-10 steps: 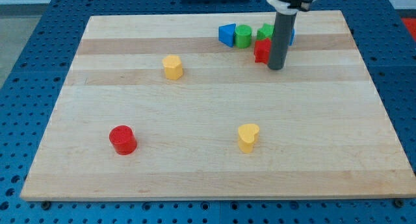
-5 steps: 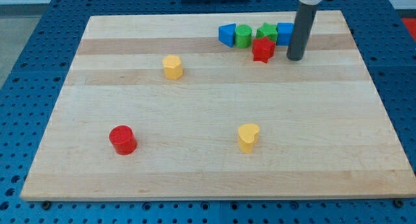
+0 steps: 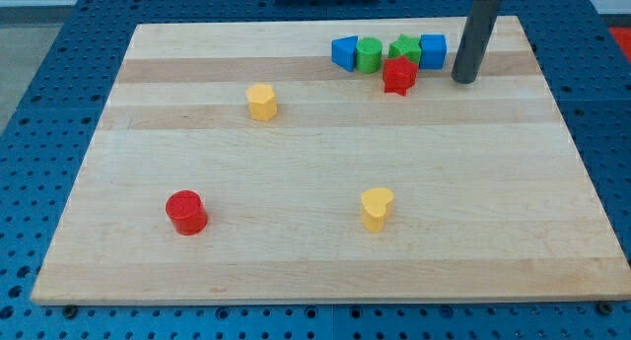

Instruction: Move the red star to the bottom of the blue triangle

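Now, my tip [image 3: 464,80] upright, right of the red star [image 3: 398,76].

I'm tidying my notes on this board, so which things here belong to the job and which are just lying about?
Belong to the job:
red star block
blue triangle block
my tip, to the view's right of the red star, apart from it

Just lying about:
green cylinder block
green star block
blue cube block
yellow hexagon block
yellow heart block
red cylinder block

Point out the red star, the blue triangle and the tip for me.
red star [image 3: 398,76], camera view, its top face
blue triangle [image 3: 344,51], camera view, its top face
my tip [image 3: 463,80], camera view, rod's lower end
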Tool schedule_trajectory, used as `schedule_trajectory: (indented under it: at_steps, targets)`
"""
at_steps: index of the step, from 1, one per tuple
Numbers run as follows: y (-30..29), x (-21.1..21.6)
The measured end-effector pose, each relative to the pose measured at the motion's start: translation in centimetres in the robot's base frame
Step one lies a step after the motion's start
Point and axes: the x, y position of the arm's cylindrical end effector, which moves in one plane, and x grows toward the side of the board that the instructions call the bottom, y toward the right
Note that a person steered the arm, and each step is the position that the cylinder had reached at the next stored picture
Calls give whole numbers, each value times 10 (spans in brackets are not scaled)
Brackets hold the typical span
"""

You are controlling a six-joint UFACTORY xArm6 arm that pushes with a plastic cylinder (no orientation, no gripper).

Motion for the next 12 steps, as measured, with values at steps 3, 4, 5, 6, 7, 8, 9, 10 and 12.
schedule_trajectory:
  at_steps: [3,4,5,6,7,8,9,10,12]
  targets:
    - [-37,-4]
    - [-57,-3]
    - [-79,8]
    - [-109,29]
    - [-134,42]
    - [-138,43]
    - [-129,43]
    - [-124,32]
    - [-127,8]
